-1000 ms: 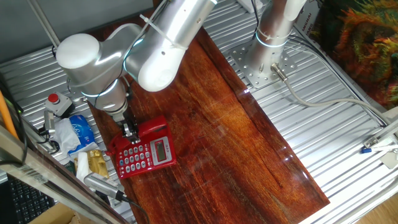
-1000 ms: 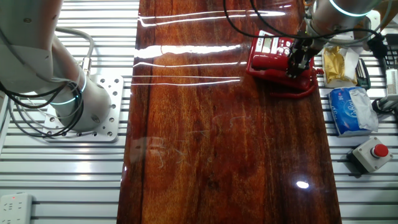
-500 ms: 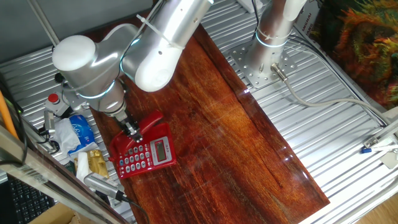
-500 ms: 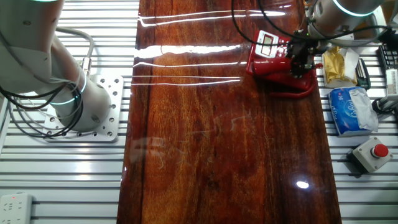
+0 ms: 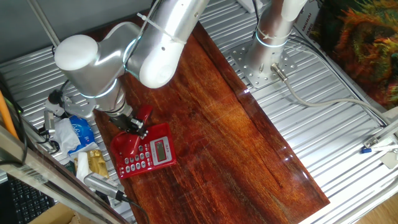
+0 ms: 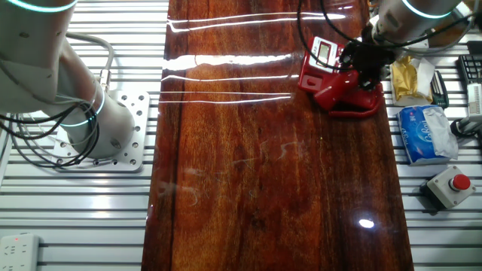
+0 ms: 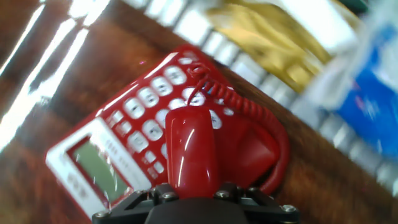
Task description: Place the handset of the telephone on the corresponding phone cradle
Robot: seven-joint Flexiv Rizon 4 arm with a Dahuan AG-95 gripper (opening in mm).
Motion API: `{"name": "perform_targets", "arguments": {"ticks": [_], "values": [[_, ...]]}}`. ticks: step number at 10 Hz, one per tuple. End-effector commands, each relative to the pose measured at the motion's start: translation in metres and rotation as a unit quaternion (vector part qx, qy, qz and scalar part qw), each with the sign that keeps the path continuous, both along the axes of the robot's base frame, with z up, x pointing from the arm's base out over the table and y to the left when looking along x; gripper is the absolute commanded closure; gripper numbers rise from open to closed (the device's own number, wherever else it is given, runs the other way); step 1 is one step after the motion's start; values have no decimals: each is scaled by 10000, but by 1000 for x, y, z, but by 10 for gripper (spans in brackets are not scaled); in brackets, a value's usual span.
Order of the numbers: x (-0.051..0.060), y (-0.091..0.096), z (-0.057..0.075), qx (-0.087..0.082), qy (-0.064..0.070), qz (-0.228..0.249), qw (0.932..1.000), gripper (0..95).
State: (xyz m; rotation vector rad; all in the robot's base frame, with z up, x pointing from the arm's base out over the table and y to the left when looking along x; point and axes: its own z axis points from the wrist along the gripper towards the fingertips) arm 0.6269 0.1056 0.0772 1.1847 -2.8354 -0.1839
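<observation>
One handset (image 7: 190, 149), glossy red, clamped in my end effector (image 5: 132, 123) and held tilted just above the telephone (image 5: 144, 152); curly cord (image 7: 249, 112) loops from it across the keypad. Telephone sits near the left edge of the wooden bench (image 5: 236, 134), display facing up. Phone cradle (image 6: 354, 98) not occupied. One blue-and-white packet (image 6: 423, 134) lies beside the bench

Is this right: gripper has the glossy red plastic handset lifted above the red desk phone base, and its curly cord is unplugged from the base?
Not quite. The gripper does hold the glossy red plastic handset lifted over the red desk phone base, but the red curly cord isn't shown unplugged: in the hand view it loops from the handset's end round towards the base's side.
</observation>
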Motion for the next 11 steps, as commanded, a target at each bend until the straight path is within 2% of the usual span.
{"name": "perform_targets", "arguments": {"ticks": [1,3,5,6,7,8,9,10,11], "values": [[0,0,0,145,-158,1477,9888,950],[0,0,0,123,-153,1371,9904,950],[0,0,0,-45,-89,649,9978,950],[0,0,0,-169,-51,70,9998,950],[0,0,0,-337,30,-820,9961,950],[0,0,0,-421,113,-1436,9887,950],[0,0,0,-498,230,-2440,9682,950],[0,0,0,-521,273,-2893,9554,950],[0,0,0,-514,315,-3193,9457,950]]}}
